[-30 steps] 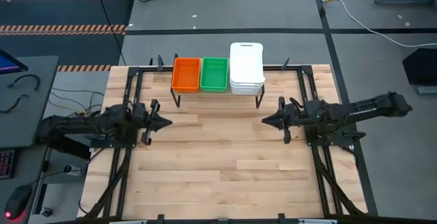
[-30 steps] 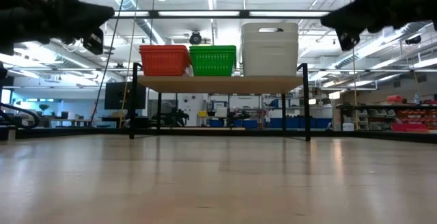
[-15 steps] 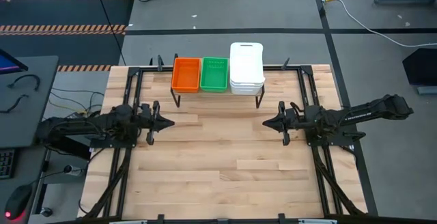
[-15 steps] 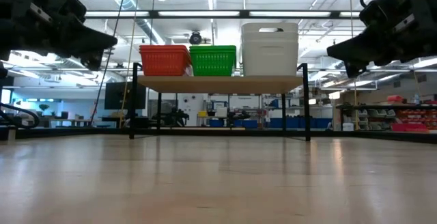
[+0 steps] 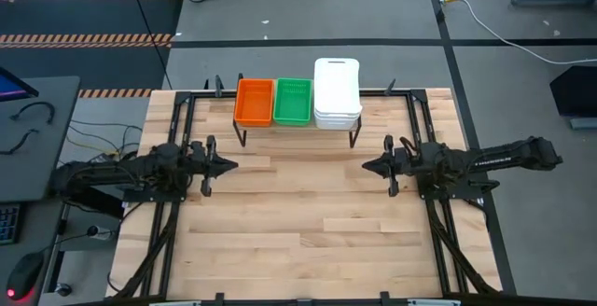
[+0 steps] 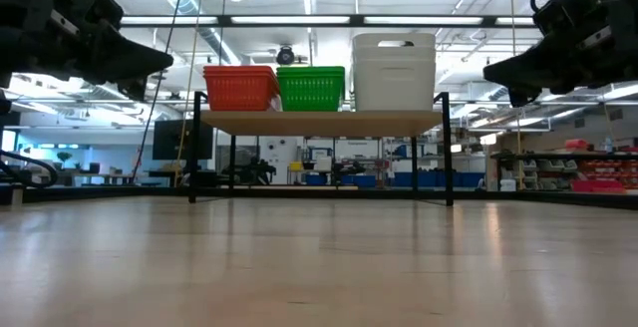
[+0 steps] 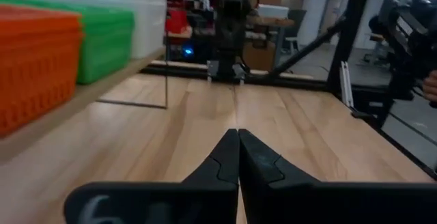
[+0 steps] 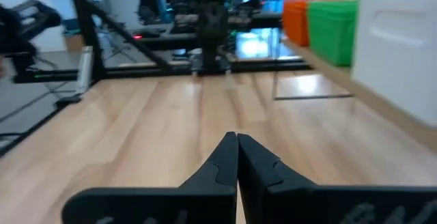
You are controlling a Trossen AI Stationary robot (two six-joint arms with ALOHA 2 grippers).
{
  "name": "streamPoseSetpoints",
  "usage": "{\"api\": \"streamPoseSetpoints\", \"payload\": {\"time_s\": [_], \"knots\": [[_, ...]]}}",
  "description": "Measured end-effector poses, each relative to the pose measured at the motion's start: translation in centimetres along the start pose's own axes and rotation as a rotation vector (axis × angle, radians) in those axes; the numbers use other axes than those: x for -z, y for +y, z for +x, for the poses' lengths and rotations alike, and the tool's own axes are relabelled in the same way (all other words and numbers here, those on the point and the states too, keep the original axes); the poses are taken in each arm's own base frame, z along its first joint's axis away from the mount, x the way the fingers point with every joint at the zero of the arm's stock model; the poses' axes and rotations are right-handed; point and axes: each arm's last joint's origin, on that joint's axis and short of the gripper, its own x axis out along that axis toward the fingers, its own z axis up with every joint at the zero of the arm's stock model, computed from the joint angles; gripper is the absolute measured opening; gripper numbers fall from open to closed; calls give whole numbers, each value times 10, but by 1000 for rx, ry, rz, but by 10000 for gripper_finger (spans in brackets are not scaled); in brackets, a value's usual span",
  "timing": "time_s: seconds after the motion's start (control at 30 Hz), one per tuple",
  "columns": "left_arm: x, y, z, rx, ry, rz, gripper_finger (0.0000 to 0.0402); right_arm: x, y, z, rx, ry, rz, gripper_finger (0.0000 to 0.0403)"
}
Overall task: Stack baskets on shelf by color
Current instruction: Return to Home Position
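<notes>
The shelf (image 5: 298, 130) stands at the table's far edge on thin black legs. On its plank top rest an orange basket stack (image 5: 254, 102), a green basket stack (image 5: 292, 101) and a taller white basket stack (image 5: 337, 92), left to right; they also show in the low view (image 6: 319, 86). My left gripper (image 5: 233, 166) is shut and empty above the table's left side. My right gripper (image 5: 365, 167) is shut and empty above the right side. The two fingertips point at each other.
Bare wooden tabletop (image 5: 298, 222) lies between and in front of the arms. Black frame rails (image 5: 177, 119) run along the table's sides and far edge. A desk with cables (image 5: 28, 119) stands off the table's left.
My right gripper has drawn a little toward the table's right edge and sunk slightly. My left gripper has crept a little toward the table's middle and sunk slightly. Both stay shut. The baskets have kept still.
</notes>
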Motion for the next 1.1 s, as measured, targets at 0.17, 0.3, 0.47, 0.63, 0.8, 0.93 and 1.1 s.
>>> {"api": "streamPoseSetpoints", "payload": {"time_s": [0.17, 0.3, 0.47, 0.63, 0.8, 0.93, 1.1], "knots": [[1, 0, -6, -5, 1, -2, 2, 3, 1, -9, -55, 34, 43, 4], [-2, -1, -12, -1, -45, -20, 2, 1, 1, -15, -46, 11, 50, 4], [-3, -2, -13, 29, -59, -40, 2, 1, 0, -20, -22, -7, 42, 4], [-1, -2, -12, 26, -39, -53, 3, 3, -2, -21, 21, 11, 42, 5], [-1, -1, -12, 15, -33, -52, 7, 3, -3, -21, 64, 13, 41, 5], [0, -1, -12, 13, -27, -55, 15, 3, -3, -21, 60, 9, 38, 5], [-1, -2, -12, 27, -35, -74, 23, -3, -3, -22, 62, -46, 42, 5]]}}
